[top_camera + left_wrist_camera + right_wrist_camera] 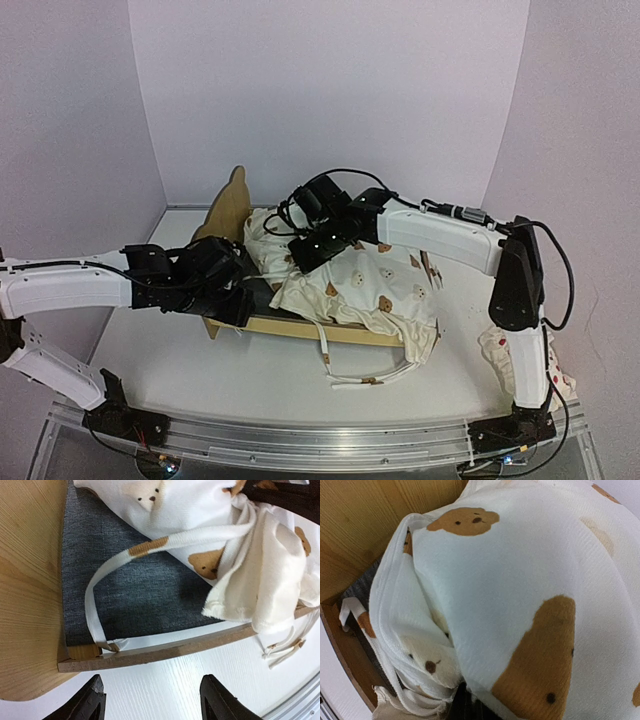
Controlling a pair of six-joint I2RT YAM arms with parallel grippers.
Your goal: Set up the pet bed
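White table [180, 370] under the pet bed [300, 327], a loose cushion tie [360, 381] and a red-dotted pillow [493, 349] at right.

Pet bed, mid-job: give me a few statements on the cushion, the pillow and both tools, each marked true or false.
1. The left tool is open, with nothing between its fingers. True.
2. The cushion covers the whole felt base. False: a grey patch by the headboard is bare, with only a tie looped over it.
3. The right tool is shut on cushion fabric. True.
4. The dotted pillow lies in the pet bed. False: it lies on the table, outside the bed.
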